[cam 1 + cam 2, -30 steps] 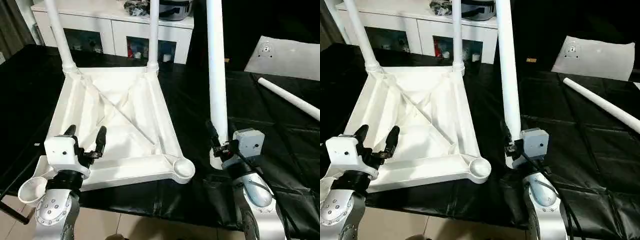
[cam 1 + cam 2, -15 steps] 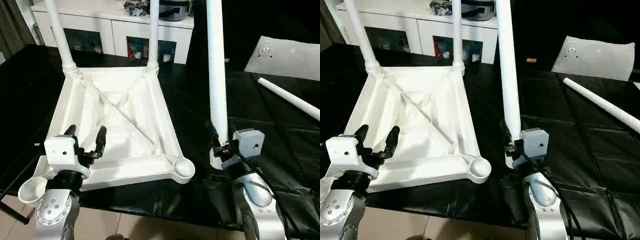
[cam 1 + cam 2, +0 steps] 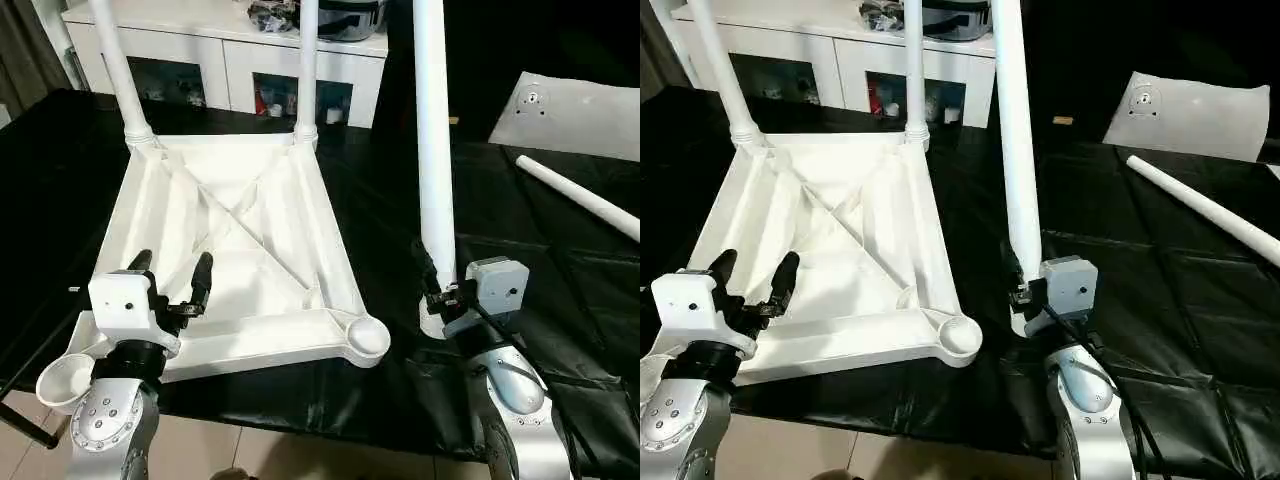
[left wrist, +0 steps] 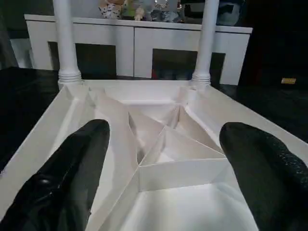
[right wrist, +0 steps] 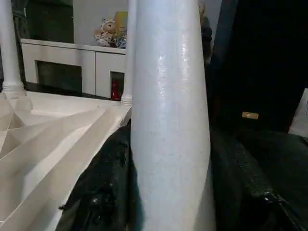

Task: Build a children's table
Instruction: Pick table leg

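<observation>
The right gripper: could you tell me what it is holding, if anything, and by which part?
The right gripper holds an upright white leg near its wide lower end, fingers on either side, just above the black table cover.

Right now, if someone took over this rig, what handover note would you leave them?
Left gripper: open, empty, hovering over the tabletop's near edge.
Right gripper: shut on an upright leg, foot on the black cover, beside the near right socket.
Done: tabletop lies underside up; two legs stand in the far sockets.
Left: seat the held leg, then the fourth leg lying at right, into the near left socket.
</observation>
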